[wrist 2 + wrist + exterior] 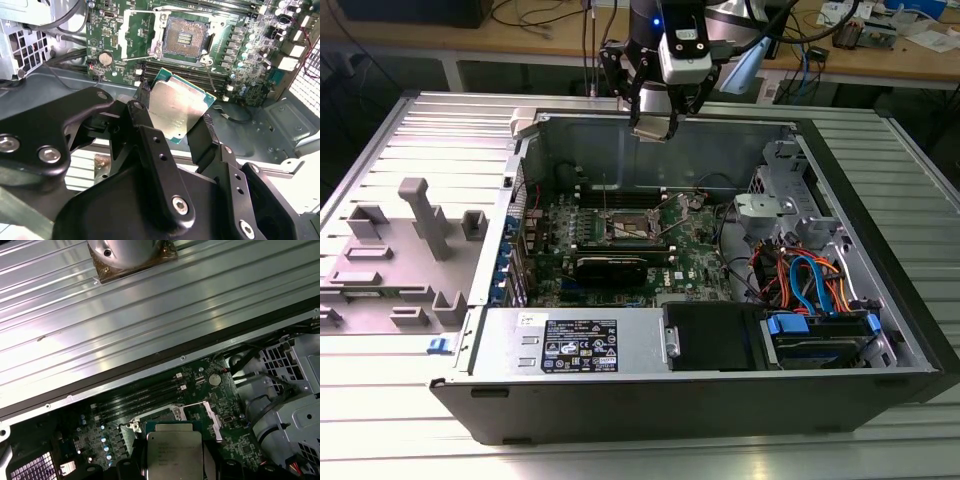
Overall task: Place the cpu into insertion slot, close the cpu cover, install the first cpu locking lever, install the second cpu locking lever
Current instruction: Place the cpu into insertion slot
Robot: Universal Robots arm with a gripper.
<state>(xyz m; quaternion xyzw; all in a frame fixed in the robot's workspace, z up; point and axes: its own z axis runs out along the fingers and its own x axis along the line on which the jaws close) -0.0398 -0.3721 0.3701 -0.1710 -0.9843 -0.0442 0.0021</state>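
two black fingers [152,137] of the gripper [175,117] are clamped on opposite edges of the cpu [180,100], its dull silver top showing (tilted in the second wrist view). it is held in the air over the open computer case [650,395], well apart from the insertion slot [185,37], whose dark centre lies bare on the green motherboard [107,35].

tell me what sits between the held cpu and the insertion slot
In the second wrist view, the long black memory slots lie between the cpu and the open insertion slot.
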